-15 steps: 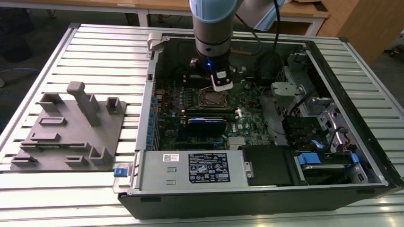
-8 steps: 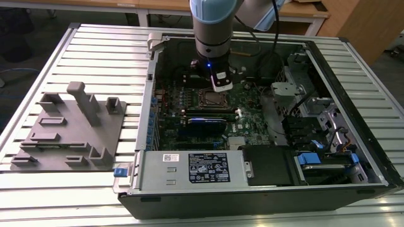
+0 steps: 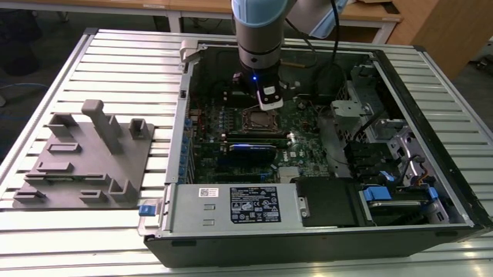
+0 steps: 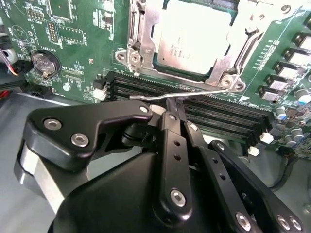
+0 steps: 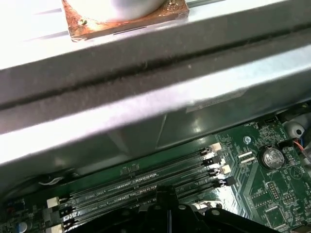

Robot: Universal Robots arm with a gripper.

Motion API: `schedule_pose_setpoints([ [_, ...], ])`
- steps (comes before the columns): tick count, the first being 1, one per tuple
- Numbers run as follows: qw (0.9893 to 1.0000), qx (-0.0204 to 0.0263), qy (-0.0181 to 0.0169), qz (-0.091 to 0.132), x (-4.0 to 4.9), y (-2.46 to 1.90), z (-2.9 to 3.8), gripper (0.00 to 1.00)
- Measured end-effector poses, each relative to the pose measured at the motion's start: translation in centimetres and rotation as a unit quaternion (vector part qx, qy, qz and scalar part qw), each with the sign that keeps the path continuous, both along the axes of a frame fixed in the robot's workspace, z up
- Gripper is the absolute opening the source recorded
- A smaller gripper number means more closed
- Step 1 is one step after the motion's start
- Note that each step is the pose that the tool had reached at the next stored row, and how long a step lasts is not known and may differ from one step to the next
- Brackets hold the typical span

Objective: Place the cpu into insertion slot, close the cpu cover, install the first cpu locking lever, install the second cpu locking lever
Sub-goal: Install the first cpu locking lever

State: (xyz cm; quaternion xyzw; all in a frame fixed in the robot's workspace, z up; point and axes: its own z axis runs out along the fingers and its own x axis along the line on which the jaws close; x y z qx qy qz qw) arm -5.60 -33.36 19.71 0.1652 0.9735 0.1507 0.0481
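The cpu [image 4: 194,36] lies with its silvery top up in the insertion slot [image 3: 257,120] on the green board. The cpu cover [image 4: 145,30] lies down around it as a metal frame. Beside the socket, a thin metal cpu locking lever [image 4: 206,92] runs along the edge that faces the memory slots. My gripper [image 4: 176,103] has its black fingers pressed together on this lever near its free end. In the exterior view the gripper [image 3: 267,107] hangs slightly tilted over the socket inside the open computer case.
Long black memory slots [image 4: 218,116] lie right under the lever and also appear in the first wrist view [image 5: 146,184]. A coin battery [image 4: 44,62] sits on the board. The case wall [image 5: 146,111], power supply [image 3: 231,205] and drive cage [image 3: 385,156] hem in the board. A grey fixture plate [image 3: 85,156] lies at the exterior view's left.
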Motion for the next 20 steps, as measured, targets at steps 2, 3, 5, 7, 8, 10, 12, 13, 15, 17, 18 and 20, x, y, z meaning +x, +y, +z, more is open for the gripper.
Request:
schedule_pose_setpoints([
  [2,1.0000,-0.0005,0.0000,0.000,0.00,0.01,0.00,0.10],
  [3,1.0000,-0.0006,0.0000,0.000,0.00,0.01,0.00,0.10],
  [5,1.0000,-0.0007,0.0000,0.000,0.00,0.01,0.00,0.10],
  [7,1.0000,-0.0007,0.0001,0.000,0.00,0.02,0.17,0.10],
  [8,1.0000,-0.0007,0.0001,0.000,0.00,0.02,0.36,0.10],
  [10,1.0000,-0.0006,0.0000,0.000,0.00,0.02,0.84,0.10],
  [12,1.0000,0.0001,0.0000,0.000,0.00,0.02,1.30,0.10],
  [13,1.0000,0.0008,0.0000,0.000,0.00,0.01,1.45,0.10],
  [15,1.0000,0.0038,0.0000,0.000,0.00,0.02,1.66,0.10],
  [17,1.0000,0.0057,0.0000,0.000,0.00,0.02,1.94,0.10],
  [18,1.0000,0.0065,0.0000,0.000,0.00,0.02,2.12,0.10],
  [20,1.0000,0.0077,0.0001,0.000,0.00,0.02,2.50,0.10],
])
